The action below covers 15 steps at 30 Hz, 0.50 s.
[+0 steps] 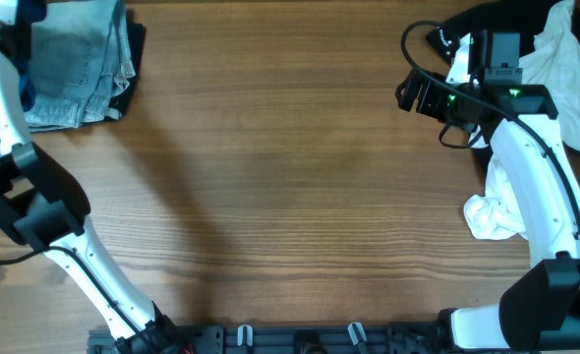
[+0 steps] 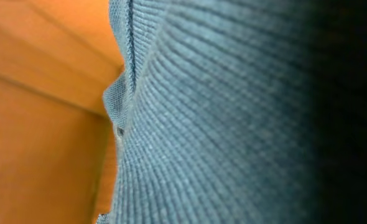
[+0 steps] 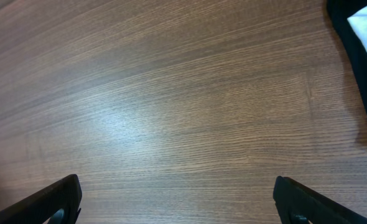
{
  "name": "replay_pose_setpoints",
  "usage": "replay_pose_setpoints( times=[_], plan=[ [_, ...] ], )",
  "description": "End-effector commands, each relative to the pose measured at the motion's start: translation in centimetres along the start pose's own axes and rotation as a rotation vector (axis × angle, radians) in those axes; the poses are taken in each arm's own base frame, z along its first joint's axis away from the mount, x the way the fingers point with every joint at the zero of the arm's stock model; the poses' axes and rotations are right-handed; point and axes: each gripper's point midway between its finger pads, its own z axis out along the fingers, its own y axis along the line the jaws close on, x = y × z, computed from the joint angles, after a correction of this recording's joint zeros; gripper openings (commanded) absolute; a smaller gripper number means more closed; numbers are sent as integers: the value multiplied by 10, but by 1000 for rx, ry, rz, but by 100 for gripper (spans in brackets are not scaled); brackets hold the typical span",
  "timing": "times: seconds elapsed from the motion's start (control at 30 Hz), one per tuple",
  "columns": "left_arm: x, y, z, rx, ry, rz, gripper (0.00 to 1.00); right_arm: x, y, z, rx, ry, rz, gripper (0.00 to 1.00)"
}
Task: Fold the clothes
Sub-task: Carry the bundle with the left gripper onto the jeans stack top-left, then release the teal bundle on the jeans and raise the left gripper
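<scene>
Right pincer (image 3: 183, 205) spread above table (image 3: 171, 93); left wrist view: mostly blue knit (image 2: 221, 124), cannot tell left pincer's (image 1: 23, 87) grip.

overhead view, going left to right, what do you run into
folded blue denim pile → bare brown wooden table → right gripper → crumpled white cloth → rumpled white garment at the far right

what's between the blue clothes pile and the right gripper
Nothing. In the overhead view, only bare wooden table lies between the blue clothes pile and the right gripper, which is open.
</scene>
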Motion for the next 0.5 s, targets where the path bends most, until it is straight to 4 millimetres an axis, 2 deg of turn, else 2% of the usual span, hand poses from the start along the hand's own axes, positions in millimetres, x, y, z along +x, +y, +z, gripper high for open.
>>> replay_pose_setpoints(
  times=[0.0, 0.03, 0.07, 0.17, 0.23, 0.37, 0.47],
  plan=[
    [-41, -34, -24, 115, -105, 3, 22, 2, 1, 6, -11, 20, 9, 100],
    [-43, -42, -25, 138, -108, 3, 42, 2, 1, 6, -11, 20, 9, 99],
    [-45, -51, -26, 162, -109, -8, 100, 3, 1, 6, -11, 21, 9, 100],
    [-52, -73, -30, 198, -106, -10, 100, 4, 0, 6, -9, 27, 11, 99],
    [-61, -80, -34, 205, -120, -53, 100, 5, 0, 6, -9, 29, 11, 99],
    [-93, -84, -64, 214, -183, -201, 100, 5, 2, 6, -19, 31, 11, 100],
    [-113, -74, -85, 204, -239, -294, 100, 5, 3, 6, -24, 33, 11, 100]
  ],
)
